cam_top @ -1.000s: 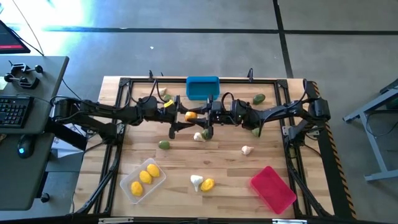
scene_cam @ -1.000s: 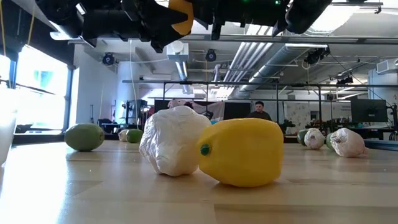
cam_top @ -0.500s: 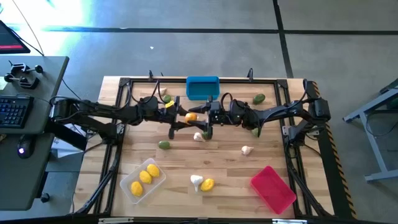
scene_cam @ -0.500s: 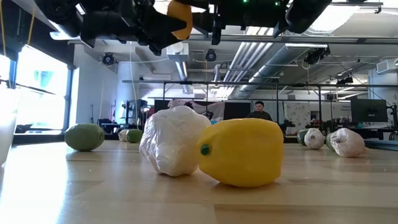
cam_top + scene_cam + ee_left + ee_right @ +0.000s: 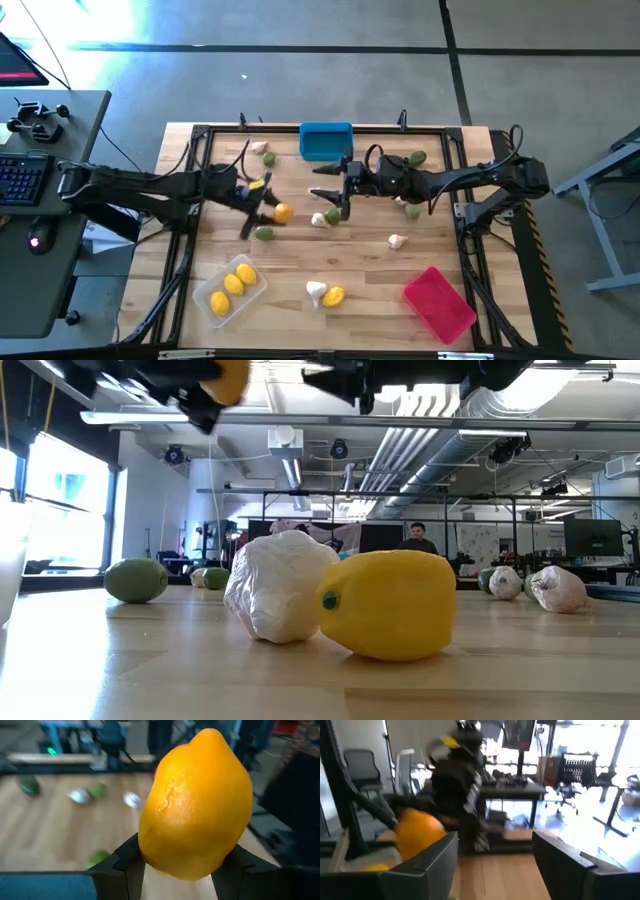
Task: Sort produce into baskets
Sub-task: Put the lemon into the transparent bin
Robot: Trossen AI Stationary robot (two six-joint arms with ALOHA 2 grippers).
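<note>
A yellow-orange lemon (image 5: 197, 805) sits between the fingers of my left gripper (image 5: 278, 212), which is shut on it above the table's left half. Over the table's middle my right gripper (image 5: 322, 184) stands open with nothing in it, pointing toward the left arm. The clear basket (image 5: 230, 288) at the near left holds three lemons. The blue basket (image 5: 326, 140) stands at the far edge, the red basket (image 5: 438, 303) at the near right. Loose on the wood lie green pieces (image 5: 264, 233), garlic bulbs (image 5: 398, 240) and one lemon (image 5: 334, 296). My left gripper pinches the lemon between its two fingers, which press on opposite sides of its lower part (image 5: 150, 857). The fingers (image 5: 125, 867) reach out nearly level from the table's left. The lemon is lifted clear of the table (image 5: 228, 378) and stands up past the fingers.
A garlic bulb (image 5: 320, 219) and a green piece (image 5: 332, 214) lie below the right gripper. More green pieces (image 5: 416, 158) and a garlic bulb (image 5: 260, 148) lie toward the far edge. A black frame (image 5: 200, 135) runs around the table. A person (image 5: 418, 538) shows far behind.
The lemon hung at mid-table between the two grippers; it has gone with my left gripper toward the table's left and near edges, staying clear of the wood. My right gripper has stayed over the middle without it and tipped up toward level.
</note>
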